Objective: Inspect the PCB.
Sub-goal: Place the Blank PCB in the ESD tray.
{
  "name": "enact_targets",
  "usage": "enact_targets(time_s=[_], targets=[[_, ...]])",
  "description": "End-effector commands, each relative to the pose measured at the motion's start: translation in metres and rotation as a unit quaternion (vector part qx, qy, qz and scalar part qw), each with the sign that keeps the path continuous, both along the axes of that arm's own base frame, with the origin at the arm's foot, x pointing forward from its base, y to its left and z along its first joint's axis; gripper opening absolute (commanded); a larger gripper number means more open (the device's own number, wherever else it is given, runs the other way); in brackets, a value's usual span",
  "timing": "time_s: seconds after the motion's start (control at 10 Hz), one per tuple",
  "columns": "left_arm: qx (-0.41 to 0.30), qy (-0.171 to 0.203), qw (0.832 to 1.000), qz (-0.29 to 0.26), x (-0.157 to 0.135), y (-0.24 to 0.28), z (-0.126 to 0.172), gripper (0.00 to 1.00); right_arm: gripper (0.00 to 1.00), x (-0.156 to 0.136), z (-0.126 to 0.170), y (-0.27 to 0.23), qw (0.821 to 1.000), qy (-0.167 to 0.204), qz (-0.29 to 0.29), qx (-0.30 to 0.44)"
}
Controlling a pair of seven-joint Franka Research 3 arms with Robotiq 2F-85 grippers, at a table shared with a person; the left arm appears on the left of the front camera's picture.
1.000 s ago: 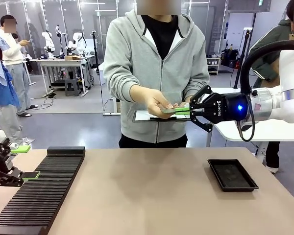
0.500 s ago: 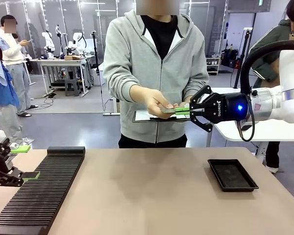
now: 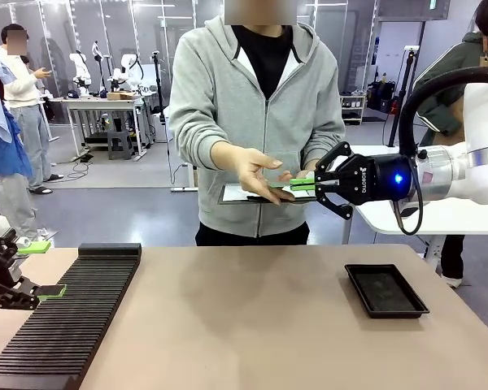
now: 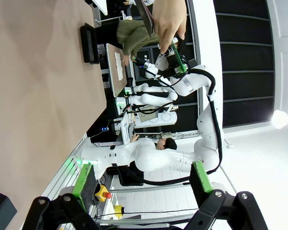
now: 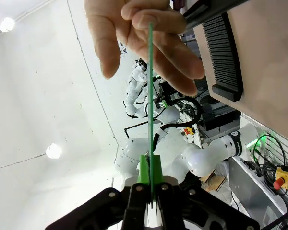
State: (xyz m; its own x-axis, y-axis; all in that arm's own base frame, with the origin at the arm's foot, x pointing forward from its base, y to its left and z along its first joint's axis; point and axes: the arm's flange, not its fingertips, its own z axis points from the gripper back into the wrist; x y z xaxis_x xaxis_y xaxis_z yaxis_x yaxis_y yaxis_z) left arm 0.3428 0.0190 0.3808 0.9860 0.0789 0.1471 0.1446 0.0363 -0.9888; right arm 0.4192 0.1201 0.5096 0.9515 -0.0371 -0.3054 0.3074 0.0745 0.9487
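Tan table (image 3: pixel 252 325); ROBOTIQ-lettered right pincer (image 3: pixel 297 185), PCB (image 5: pixel 150 81)

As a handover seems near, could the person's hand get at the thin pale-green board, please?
Probably yes: the person's hand is at the free end of the thin pale-green board with nothing between, though the right arm's jaws are shut on its other end.

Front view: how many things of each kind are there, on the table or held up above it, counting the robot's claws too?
Grippers: 2 (left gripper, right gripper)
PCB: 1
Clipboard: 1
Black tray: 1
Black slotted rack: 1
Total: 6
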Motion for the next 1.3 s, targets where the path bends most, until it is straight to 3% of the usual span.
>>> enact_targets(time_s=[0.0, 0.2, 0.3, 0.9, 1.2], targets=[[0.0, -0.006, 1.0, -0.001, -0.002, -0.001, -0.001, 1.0, 0.0, 0.0, 0.001, 0.001, 1.0, 0.001, 0.0, 0.0], [0.0, -0.006, 1.0, -0.001, -0.002, -0.001, -0.001, 1.0, 0.03, 0.0, 0.0, 0.0, 1.0, 0.0, 0.0, 0.0], [0.0, -0.006, 1.0, -0.001, -0.002, -0.001, -0.001, 1.0, 0.03, -0.001, 0.0, -0.003, 1.0, -0.031, 0.001, -0.005], [0.0, -0.006, 1.0, -0.001, -0.002, -0.001, -0.001, 1.0, 0.03, -0.014, -0.007, -0.042, 0.996, -0.075, 0.008, -0.045], [0.0, -0.006, 1.0, -0.001, -0.002, -0.001, -0.001, 1.0, 0.03, -0.021, -0.019, -0.076, 0.979, -0.138, 0.024, -0.149]])
